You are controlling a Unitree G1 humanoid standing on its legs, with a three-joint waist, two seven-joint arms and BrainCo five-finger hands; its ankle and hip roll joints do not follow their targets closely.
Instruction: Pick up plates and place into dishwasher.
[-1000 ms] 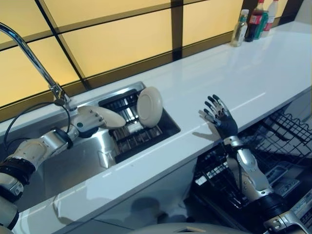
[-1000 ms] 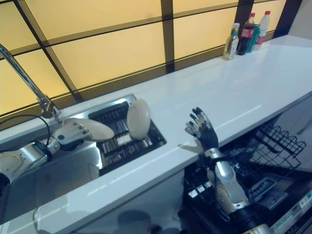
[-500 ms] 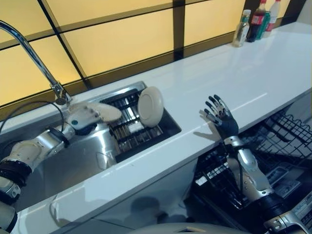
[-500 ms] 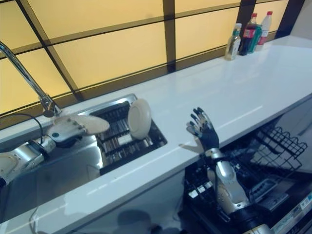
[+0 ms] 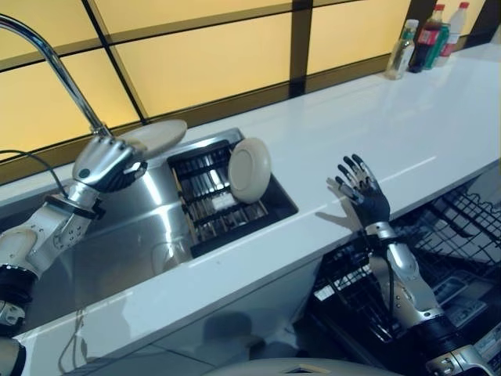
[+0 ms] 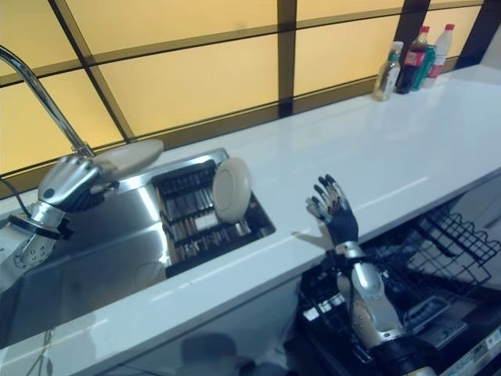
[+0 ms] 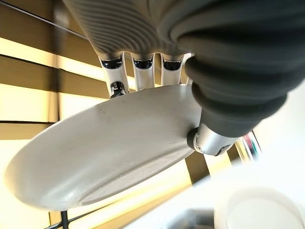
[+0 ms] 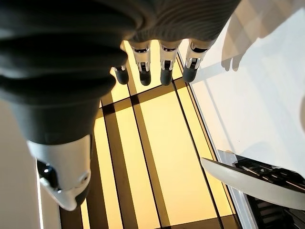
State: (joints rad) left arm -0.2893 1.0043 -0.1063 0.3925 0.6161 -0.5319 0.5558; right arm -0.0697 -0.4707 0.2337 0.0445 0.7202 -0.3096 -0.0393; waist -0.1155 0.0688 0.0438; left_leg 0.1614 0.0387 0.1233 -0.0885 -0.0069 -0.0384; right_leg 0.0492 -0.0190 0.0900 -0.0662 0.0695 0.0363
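Nearest the camera, the open dishwasher sat below the counter's front edge with its dark wire rack pulled out and no plate in it yet. Just above the rack, the right hand was raised over the edge of the white counter, fingers spread and straight, holding nothing; it stood much as it had a second earlier.

The change was on the other side. The left hand had risen out of the steel sink, where it had been low beside the drying rack, and now hung up near the base of the tap. It gripped a pale plate, held close to flat; in the wrist view the fingers lay over one face of the plate and the thumb pressed the other, a firm pinch at the rim. That looked like the pick-up step done for this plate, with the carry across to the dishwasher left to do.

A second plate stood on edge in the drying rack, untouched. Farthest off, bottles stood grouped at the counter's far end beneath the amber window panels.
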